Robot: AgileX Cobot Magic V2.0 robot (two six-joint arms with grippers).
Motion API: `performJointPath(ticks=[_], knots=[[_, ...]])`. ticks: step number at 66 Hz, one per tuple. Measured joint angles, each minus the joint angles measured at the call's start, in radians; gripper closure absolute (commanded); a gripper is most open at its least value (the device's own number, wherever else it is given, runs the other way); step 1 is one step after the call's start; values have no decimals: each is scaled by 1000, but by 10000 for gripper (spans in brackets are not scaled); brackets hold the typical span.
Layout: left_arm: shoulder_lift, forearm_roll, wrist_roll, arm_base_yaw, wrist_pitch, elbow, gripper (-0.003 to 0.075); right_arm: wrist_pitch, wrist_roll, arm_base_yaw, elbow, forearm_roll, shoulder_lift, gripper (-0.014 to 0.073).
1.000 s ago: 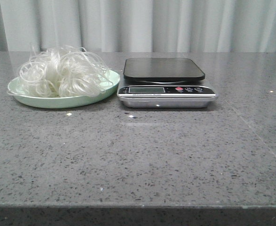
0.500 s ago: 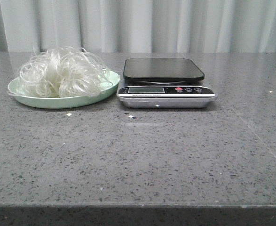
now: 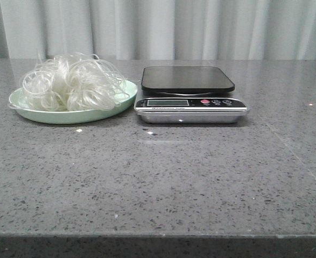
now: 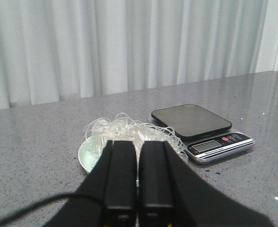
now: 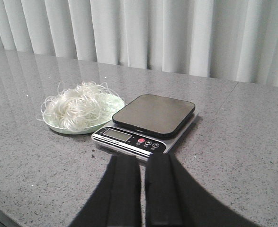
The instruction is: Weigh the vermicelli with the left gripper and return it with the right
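The vermicelli (image 3: 70,81) is a fluffy white pile of thin noodles, and it sits on a pale green plate (image 3: 117,105) on the gray desk (image 3: 163,183). In the front view the plate is at about 10 o'clock on the desk. Just beside it, at about 12 o'clock, is a kitchen scale (image 3: 190,97). The scale has a flat black top (image 3: 187,78) with nothing on it. Below the top is a shiny silver front with a small screen (image 3: 167,102) and a red button (image 3: 205,101). The plate and the scale are very close, but I cannot tell if they touch. White curtains (image 3: 163,27) hang behind the desk. No arm shows in the front view. In the left wrist view, the left gripper (image 4: 137,182) is black, and its two fingers (image 4: 121,175) are almost pressed together, with only a thin gap between them. It holds nothing. It is near the plate, and the noodles lie just past its tips. A black cable (image 4: 34,208) curves beside it. In the right wrist view, the right gripper (image 5: 143,189) is also black with its fingers nearly pressed together, and it holds nothing. It hangs above the desk near the front of the scale, and the plate of noodles is farther off beside the scale.
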Motion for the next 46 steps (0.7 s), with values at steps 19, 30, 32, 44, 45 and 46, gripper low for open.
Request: performJointPath(ticks=[19, 30, 32, 44, 45, 46], knots=[[0, 0, 0, 0, 0, 0, 594, -1, 0, 0, 0, 0, 0, 426], [0, 0, 0, 0, 0, 0, 594, -1, 0, 0, 0, 0, 0, 426], [0, 0, 0, 0, 0, 0, 594, -1, 0, 0, 0, 0, 0, 426], [0, 0, 0, 21, -4, 31, 594, -1, 0, 0, 0, 0, 0, 426], [0, 3, 0, 31, -4, 36, 594, -1, 0, 0, 0, 0, 0, 426], [0, 8, 0, 39, -4, 40, 594, -1, 0, 0, 0, 0, 0, 426]])
